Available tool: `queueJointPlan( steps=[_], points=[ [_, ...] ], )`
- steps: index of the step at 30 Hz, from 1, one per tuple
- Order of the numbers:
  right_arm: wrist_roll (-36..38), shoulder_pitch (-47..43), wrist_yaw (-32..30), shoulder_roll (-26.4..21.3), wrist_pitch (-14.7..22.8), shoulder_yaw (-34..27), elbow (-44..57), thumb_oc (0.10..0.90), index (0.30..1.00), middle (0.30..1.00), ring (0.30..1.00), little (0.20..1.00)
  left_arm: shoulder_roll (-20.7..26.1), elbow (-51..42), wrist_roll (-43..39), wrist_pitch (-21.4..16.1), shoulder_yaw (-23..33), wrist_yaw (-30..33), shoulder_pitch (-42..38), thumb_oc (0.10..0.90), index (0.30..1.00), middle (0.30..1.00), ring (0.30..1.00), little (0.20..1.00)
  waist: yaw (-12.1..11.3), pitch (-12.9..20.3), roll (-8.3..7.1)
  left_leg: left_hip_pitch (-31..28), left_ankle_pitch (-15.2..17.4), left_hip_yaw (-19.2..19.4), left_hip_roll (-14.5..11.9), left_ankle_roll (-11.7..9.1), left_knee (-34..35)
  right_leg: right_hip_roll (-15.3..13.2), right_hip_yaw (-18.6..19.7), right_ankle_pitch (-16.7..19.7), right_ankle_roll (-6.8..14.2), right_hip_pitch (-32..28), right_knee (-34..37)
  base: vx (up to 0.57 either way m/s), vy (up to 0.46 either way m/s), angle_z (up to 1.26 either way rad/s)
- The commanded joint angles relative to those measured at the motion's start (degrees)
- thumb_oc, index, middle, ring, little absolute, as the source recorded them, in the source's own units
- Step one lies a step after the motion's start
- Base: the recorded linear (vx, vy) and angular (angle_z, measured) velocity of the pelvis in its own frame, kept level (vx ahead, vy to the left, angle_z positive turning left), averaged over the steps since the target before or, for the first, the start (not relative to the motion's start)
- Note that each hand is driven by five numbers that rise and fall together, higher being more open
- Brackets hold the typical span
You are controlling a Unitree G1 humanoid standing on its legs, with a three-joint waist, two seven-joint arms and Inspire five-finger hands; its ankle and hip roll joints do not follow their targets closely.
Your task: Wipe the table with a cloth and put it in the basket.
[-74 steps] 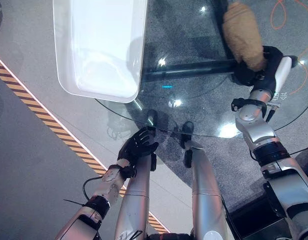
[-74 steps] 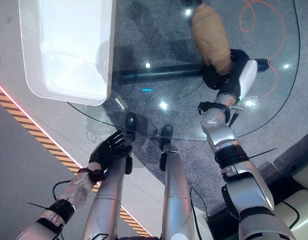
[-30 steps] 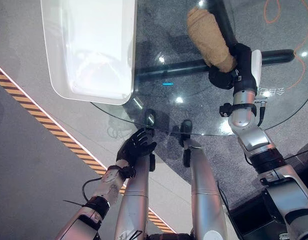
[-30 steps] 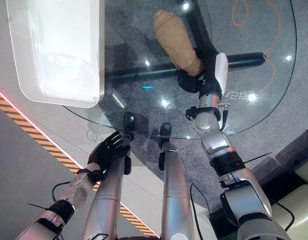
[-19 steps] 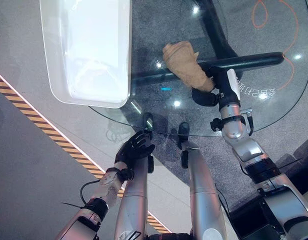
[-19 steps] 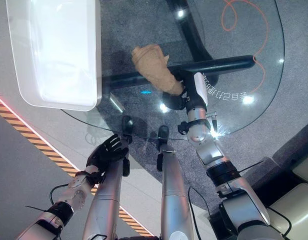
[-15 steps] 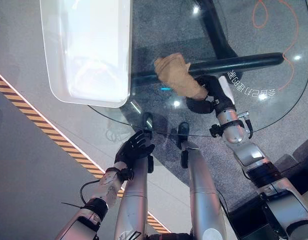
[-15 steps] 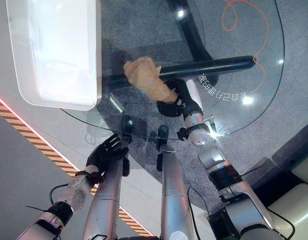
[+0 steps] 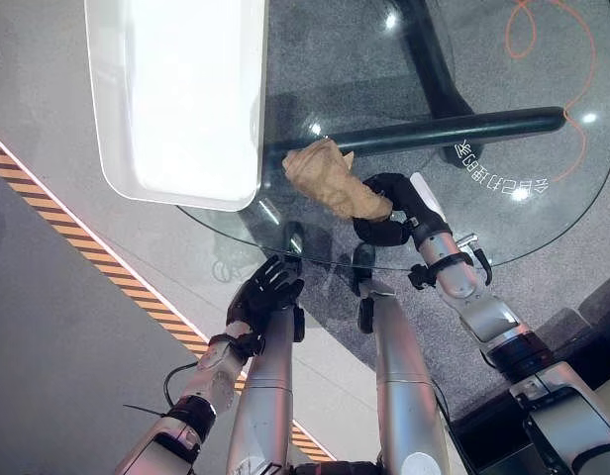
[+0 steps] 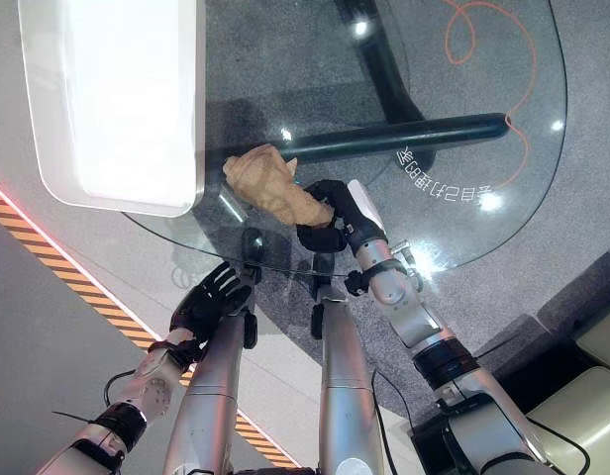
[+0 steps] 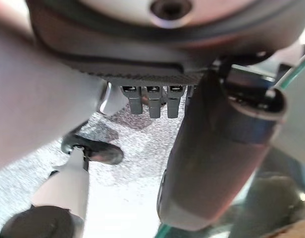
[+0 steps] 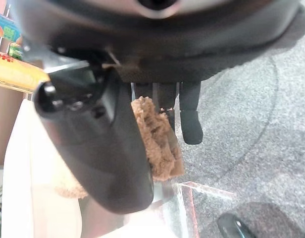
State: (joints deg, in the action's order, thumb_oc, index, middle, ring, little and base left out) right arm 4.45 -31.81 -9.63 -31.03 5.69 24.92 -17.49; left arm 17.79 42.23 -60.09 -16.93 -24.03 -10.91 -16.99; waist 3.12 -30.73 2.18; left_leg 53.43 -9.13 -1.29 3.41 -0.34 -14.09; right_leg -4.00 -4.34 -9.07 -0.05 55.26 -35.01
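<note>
Table (image 9: 543, 213): round glass top on a dark crossed base, with grey carpet visible through it. By my judgement I am in the wiping step, working the near part of the glass; I cannot tell from these pictures how much of the surface is done.

Basket (image 9: 117, 178): the white oblong tub to my left, overhanging the table's left edge. I see no cloth in it, so the drop-off is yet to come.

Cloth (image 9: 330, 180): tan and bunched, lying on the glass just right of the basket's near corner and reaching out from my right hand toward the basket.

Right hand (image 10: 330, 220): curled round the near end of the cloth, pinching it between thumb and fingers (image 12: 191, 119), close to the table's near edge.

Left hand (image 9: 265, 292): below the table's near rim, fingers loosely spread, holding nothing and idle.

What is left: any unwiped glass, then lifting the cloth over the basket's rim and letting go.

Eye views versus wrist view: the eye views give the layout of cloth, basket and table edge; the right wrist view shows the grip from close up, with cloth fibres pressed beside my thumb and the pale basket beyond.
</note>
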Motion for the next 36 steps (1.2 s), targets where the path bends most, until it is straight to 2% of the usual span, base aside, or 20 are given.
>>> queueJointPlan(
  steps=[1,10,15,19,21,27,31,36],
  points=[
    [2.9,6.7,0.1,0.7,5.2,-1.3,5.7,0.100,0.300,0.300,0.300,0.200,-3.1,-4.5,-3.0,-1.6,0.4,-4.0,9.1,0.800,0.900,0.900,0.900,0.900,-1.1,0.9,1.64,0.1,12.7,4.2,2.5,4.3,-13.1,3.0,0.3,10.1,0.4,-0.3,10.9,0.00,0.000,0.00],
    [1.6,9.0,-0.3,0.9,6.0,-4.4,8.2,0.100,0.300,0.300,0.300,0.200,-1.9,-5.7,-8.1,-0.6,5.1,-3.3,13.8,0.800,0.900,0.900,0.900,0.900,-1.6,0.9,2.15,-1.1,12.9,3.8,2.3,4.1,-13.4,3.0,0.0,9.1,-0.1,-1.9,10.4,0.00,-0.002,0.01],
    [2.3,9.7,-0.3,0.4,6.1,-5.7,8.8,0.100,0.300,0.300,0.300,0.200,-1.5,-6.2,-10.4,-1.2,7.0,-4.2,15.4,0.800,0.900,0.900,0.900,0.900,-1.9,0.9,2.25,-1.7,13.0,3.7,2.2,4.0,-13.5,3.0,-0.2,8.7,-0.4,-2.7,10.3,0.00,0.000,0.00],
    [2.3,10.5,-0.4,0.5,6.3,-6.6,9.2,0.100,0.300,0.300,0.300,0.200,-1.7,-7.6,-12.3,-3.3,8.2,-3.5,16.6,0.800,0.900,0.900,0.900,0.900,-2.0,0.9,2.34,-2.1,13.1,3.6,2.2,4.0,-13.5,3.0,-0.2,8.4,-0.5,-3.2,10.2,0.00,0.000,0.00],
    [1.9,11.4,-0.6,1.2,6.2,-7.7,9.9,0.100,0.300,0.300,0.300,0.200,-1.7,-10.2,-13.7,-5.2,10.1,-0.3,18.0,0.800,0.900,0.900,0.900,0.900,-2.4,0.9,2.43,-2.7,13.0,3.4,2.2,4.0,-13.5,3.0,-0.4,8.1,-0.6,-3.9,10.3,0.00,0.000,0.00],
    [1.7,13.2,-1.6,1.6,6.3,-9.4,11.6,0.100,0.300,0.300,0.300,0.200,-2.1,-18.2,-17.2,-8.5,13.2,-0.5,21.0,0.800,0.900,0.900,0.900,0.900,-3.3,0.9,2.57,-3.4,13.1,2.8,2.3,4.0,-13.4,2.9,-0.7,7.7,-0.7,-4.8,10.2,0.01,-0.021,0.05],
    [2.1,14.2,-1.6,1.5,6.2,-10.5,13.5,0.100,0.300,0.300,0.300,0.200,-1.9,-25.3,-17.5,-6.8,12.2,-7.9,22.2,0.800,0.900,0.900,0.900,0.900,-3.6,0.9,2.56,-3.6,13.1,2.5,2.3,4.3,-13.5,2.7,-0.9,7.7,-0.7,-5.1,10.0,0.00,0.000,0.00],
    [4.0,14.9,-0.6,1.0,7.9,-11.2,15.3,0.100,0.300,0.300,0.300,0.200,-1.9,-31.4,-24.2,-2.0,11.0,-18.3,22.4,0.800,0.900,0.900,0.900,0.900,-3.4,0.9,2.43,-3.9,13.4,2.6,2.1,4.6,-13.4,2.7,-0.8,7.9,-0.7,-5.3,10.0,0.00,0.001,0.03]
  ],
)
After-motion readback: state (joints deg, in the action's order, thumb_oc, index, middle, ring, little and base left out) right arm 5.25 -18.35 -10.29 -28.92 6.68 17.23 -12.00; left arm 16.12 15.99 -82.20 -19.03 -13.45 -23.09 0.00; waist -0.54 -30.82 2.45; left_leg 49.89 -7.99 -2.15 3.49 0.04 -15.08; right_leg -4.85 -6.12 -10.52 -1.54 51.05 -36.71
